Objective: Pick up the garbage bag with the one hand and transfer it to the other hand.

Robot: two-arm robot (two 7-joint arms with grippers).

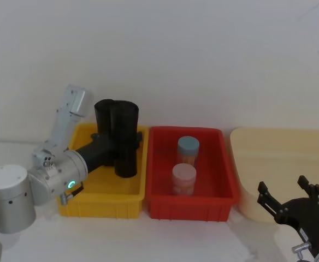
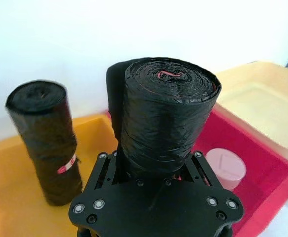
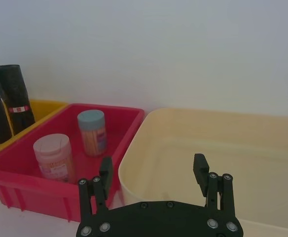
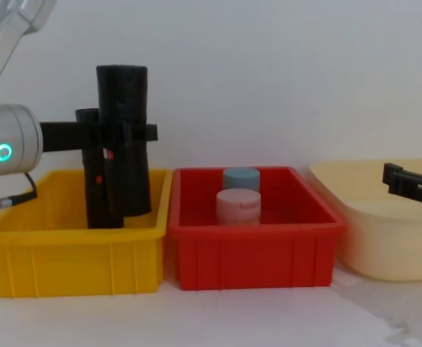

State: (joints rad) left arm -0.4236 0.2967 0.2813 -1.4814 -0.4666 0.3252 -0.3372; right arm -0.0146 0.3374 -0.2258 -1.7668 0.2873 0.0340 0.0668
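The garbage bag, a thick matte-black roll, is held upright, off the floor of the yellow bin. My left gripper, on the wrist with the green ring light, is shut on its middle from the side. The wrist view shows the fingers hugging the garbage bag on both sides. From the chest, the garbage bag rises well above the bin rim; its base is clear of the floor. A slimmer black roll with a red-and-white label stands just behind it. My right gripper hovers open near the cream tub, holding nothing.
A red bin sits between the yellow bin and the cream tub. It holds a blue-lidded jar and a pink-lidded jar. A white wall stands close behind the bins.
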